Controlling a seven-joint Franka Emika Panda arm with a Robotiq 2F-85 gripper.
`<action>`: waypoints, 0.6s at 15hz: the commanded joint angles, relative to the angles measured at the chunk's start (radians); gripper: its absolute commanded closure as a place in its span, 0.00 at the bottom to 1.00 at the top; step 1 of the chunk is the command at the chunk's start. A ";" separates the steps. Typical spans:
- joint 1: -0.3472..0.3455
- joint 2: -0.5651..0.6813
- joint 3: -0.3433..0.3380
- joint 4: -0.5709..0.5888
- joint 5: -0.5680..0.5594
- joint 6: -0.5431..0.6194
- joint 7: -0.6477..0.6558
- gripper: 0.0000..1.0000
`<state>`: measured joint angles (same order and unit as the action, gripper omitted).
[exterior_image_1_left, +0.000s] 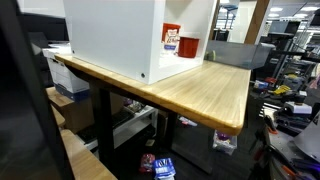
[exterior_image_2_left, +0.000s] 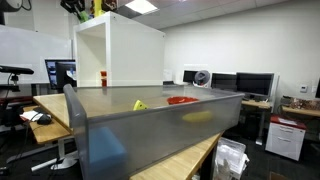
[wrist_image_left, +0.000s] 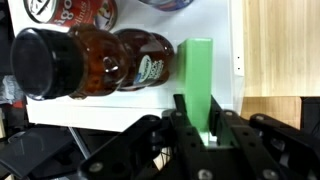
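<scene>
In the wrist view my gripper (wrist_image_left: 198, 106) is shut on an upright green block (wrist_image_left: 197, 70), with one black finger pressed against each side of it. The block stands on the top of a white cabinet. Just left of it a brown sauce bottle (wrist_image_left: 95, 60) stands upright, its dark cap toward the left. The bottle's base end is close to the block; I cannot tell whether they touch. In one exterior view the gripper is out of frame; in the other it is at the top of the white open-front cabinet (exterior_image_1_left: 110, 35) (exterior_image_2_left: 120, 50).
A red-labelled can (wrist_image_left: 75, 10) lies beyond the bottle. The cabinet stands on a wooden table (exterior_image_1_left: 215, 90); a red and white container (exterior_image_1_left: 172, 40) shows in its opening. A large grey bin (exterior_image_2_left: 160, 125) fills the foreground of an exterior view. Desks and monitors (exterior_image_2_left: 250, 85) stand around.
</scene>
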<state>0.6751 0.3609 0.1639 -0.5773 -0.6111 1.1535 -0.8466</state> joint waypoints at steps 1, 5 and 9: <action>0.018 0.026 -0.024 0.042 -0.021 -0.025 -0.046 0.94; 0.024 0.037 -0.040 0.049 -0.013 -0.071 -0.043 0.94; 0.040 0.041 -0.052 0.070 -0.013 -0.106 -0.041 0.94</action>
<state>0.6930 0.3856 0.1278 -0.5375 -0.6112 1.1063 -0.8555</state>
